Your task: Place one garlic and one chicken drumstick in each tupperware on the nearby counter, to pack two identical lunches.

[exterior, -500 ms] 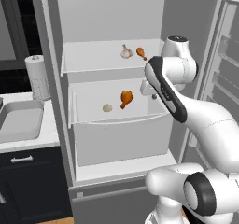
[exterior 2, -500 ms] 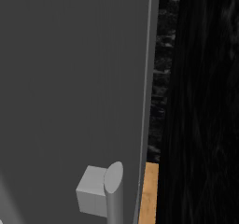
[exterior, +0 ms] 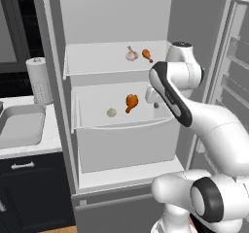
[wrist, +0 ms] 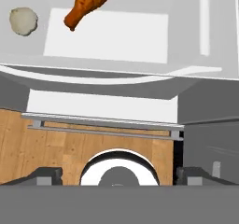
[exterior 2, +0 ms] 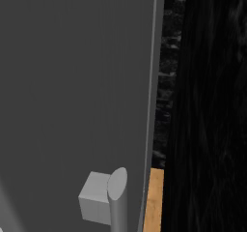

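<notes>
since nothing is packed yet, one grey tupperware point(exterior: 19, 125) waits with nothing in it on the counter point(exterior: 48, 142) at far left; on the fridge's lower shelf point(exterior: 146, 116) lie a garlic point(exterior: 111, 112) and a chicken drumstick point(exterior: 131, 102), and near its right edge hovers the gripper point(wrist: 116, 174), jaws wide, holding nothing.

Flat, even rendered light, soft shadows, no glare (slightly blurry; right base view dim).
</notes>
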You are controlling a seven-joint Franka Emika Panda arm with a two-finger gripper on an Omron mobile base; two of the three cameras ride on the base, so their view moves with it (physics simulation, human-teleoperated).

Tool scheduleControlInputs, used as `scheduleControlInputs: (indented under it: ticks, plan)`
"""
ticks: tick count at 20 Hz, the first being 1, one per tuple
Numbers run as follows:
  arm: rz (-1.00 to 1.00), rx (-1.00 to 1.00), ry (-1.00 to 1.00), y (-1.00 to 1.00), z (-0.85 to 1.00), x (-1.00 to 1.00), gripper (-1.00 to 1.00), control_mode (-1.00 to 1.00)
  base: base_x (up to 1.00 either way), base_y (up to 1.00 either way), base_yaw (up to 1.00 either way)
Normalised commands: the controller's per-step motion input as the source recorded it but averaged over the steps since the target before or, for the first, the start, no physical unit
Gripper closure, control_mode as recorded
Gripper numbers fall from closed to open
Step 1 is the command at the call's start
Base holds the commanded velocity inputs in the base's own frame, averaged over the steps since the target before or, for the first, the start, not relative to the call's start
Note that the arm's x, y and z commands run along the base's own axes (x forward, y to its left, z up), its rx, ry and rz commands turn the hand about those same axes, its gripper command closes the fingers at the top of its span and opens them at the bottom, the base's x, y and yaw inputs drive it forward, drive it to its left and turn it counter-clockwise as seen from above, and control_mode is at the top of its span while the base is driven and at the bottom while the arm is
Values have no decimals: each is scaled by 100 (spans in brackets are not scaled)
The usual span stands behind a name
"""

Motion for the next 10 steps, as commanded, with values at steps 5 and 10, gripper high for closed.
scheduleControlInputs:
  ticks: [5, 10]
  plan:
    - [0, 10, 3, 40, -100, 90, -100, -100, 0, 0, 0]
    - [0, 6, -10, 64, -59, 66, -100, -100, 0, 0, 0]
